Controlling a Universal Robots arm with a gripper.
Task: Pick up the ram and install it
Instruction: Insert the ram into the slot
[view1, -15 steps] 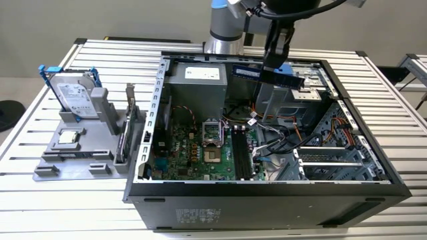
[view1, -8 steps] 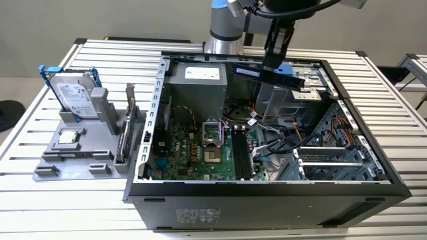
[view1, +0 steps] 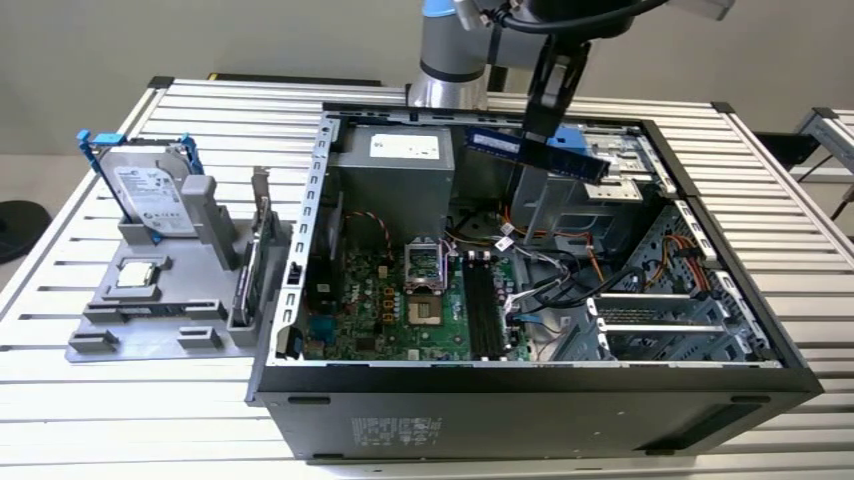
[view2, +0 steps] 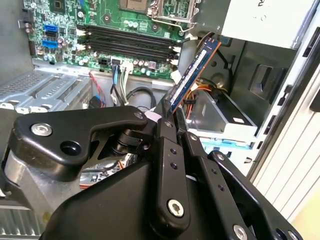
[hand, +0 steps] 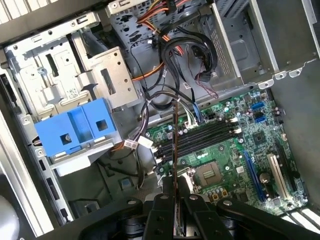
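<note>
**We see the ram (view1: 574, 160) held in the air over the open black computer case (view1: 534, 405).**
The gripper (view1: 537, 135) has its black metal fingers clamped on the ram, a thin blue board with dark chips. It carries a white label whose print we cannot read. The ram hangs tilted, apart from the green motherboard (view1: 387, 300) and its long black memory slots (view2: 125, 42). At the exterior view's left, a silver hard drive (view1: 144, 190) with a white label stands upright in a blue frame on a grey holder (view1: 147, 320).
</note>
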